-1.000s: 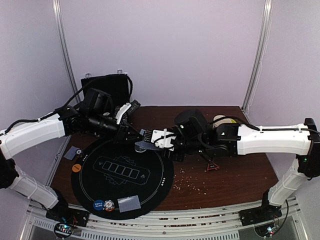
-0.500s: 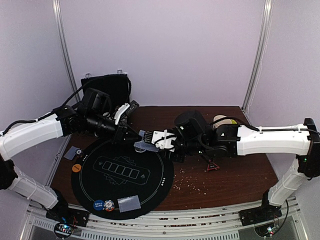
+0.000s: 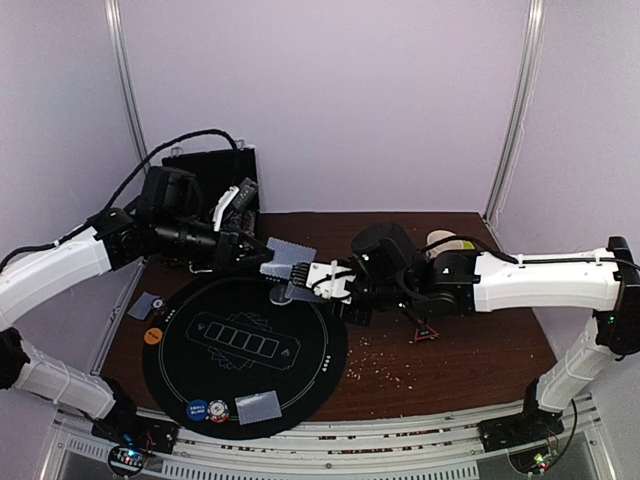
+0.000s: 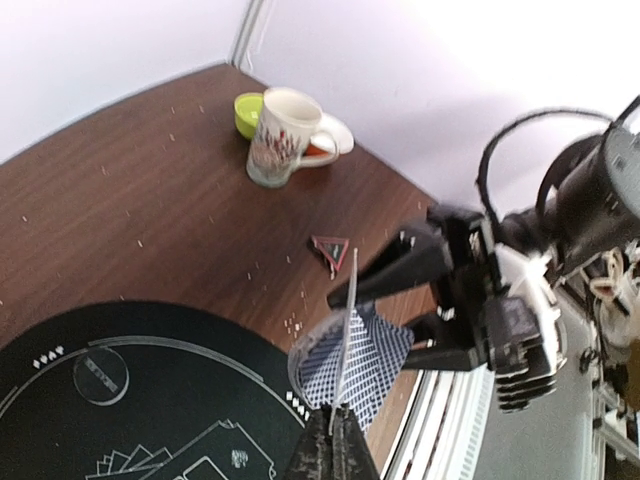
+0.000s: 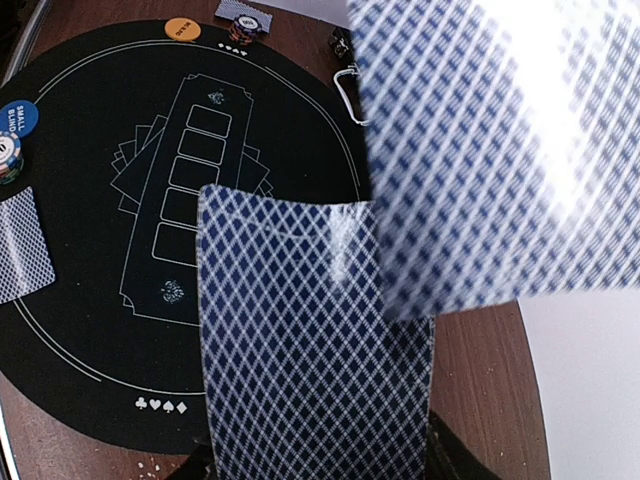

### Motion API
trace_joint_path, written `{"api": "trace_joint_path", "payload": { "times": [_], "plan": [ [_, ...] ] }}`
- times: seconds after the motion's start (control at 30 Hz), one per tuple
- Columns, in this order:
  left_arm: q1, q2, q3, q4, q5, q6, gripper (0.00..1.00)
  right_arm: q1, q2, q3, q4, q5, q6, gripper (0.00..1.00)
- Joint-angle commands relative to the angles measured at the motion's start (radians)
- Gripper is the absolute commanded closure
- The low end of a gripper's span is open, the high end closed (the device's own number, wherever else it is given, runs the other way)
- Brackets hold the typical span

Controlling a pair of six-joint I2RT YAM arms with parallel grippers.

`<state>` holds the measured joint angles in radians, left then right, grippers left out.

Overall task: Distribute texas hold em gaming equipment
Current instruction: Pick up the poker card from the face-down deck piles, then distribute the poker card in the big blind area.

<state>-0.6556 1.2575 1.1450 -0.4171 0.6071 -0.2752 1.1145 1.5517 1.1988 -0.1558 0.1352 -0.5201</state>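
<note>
Here, the left gripper is pinching one playing card by its lower edge, jaws pressed together on it. The card's back is showing a blue-and-white diamond lattice, and it is standing edge-up just above the fingertips. Just beside it, the right gripper is clamping the deck, with the same lattice backs, between its fingers. Below both, on the black mat, a blue disc is reading "SMALL BLIND".

White arms, black joints, cables, left pincer.
</note>
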Motion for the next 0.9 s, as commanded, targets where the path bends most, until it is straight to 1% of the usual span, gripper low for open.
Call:
{"api": "trace_joint_path", "payload": {
  "times": [0.0, 0.1, 0.2, 0.27, 0.37, 0.5, 0.6, 0.7, 0.73, 0.77, 0.87],
  "plan": [
    [0.035, -0.041, -0.029, 0.158, 0.045, -0.092, 1.0, -0.008, -0.035, -0.011, 0.031, 0.014, 0.016, 0.51],
    [0.056, -0.043, -0.025, 0.159, 0.035, -0.12, 1.0, -0.011, -0.035, -0.01, 0.029, 0.013, 0.016, 0.51],
    [0.165, -0.087, -0.059, 0.168, -0.05, -0.227, 1.0, -0.011, -0.037, -0.013, 0.027, 0.011, 0.016, 0.51],
    [0.27, -0.133, -0.101, 0.164, -0.154, -0.279, 1.0, -0.012, -0.039, -0.014, 0.028, 0.005, 0.017, 0.51],
    [0.503, -0.187, -0.158, 0.132, -0.25, -0.304, 1.0, -0.012, -0.043, -0.021, 0.036, -0.001, 0.018, 0.51],
    [0.824, -0.165, -0.277, 0.14, -0.23, -0.345, 1.0, -0.013, -0.053, -0.034, 0.046, -0.006, 0.018, 0.51],
    [0.972, -0.138, -0.37, 0.184, -0.27, -0.411, 1.0, -0.012, -0.063, -0.048, 0.056, -0.012, 0.014, 0.51],
    [1.087, -0.149, -0.51, 0.36, -0.272, -0.542, 1.0, -0.013, -0.072, -0.064, 0.07, -0.017, 0.012, 0.51],
    [1.104, -0.138, -0.542, 0.428, -0.28, -0.566, 1.0, -0.012, -0.074, -0.067, 0.071, -0.018, 0.01, 0.51],
    [1.113, -0.119, -0.559, 0.452, -0.295, -0.572, 1.0, -0.014, -0.075, -0.068, 0.07, -0.017, 0.007, 0.51],
    [1.117, -0.04, -0.548, 0.477, -0.321, -0.548, 1.0, -0.017, -0.083, -0.078, 0.065, -0.014, 0.003, 0.51]
  ]
}}
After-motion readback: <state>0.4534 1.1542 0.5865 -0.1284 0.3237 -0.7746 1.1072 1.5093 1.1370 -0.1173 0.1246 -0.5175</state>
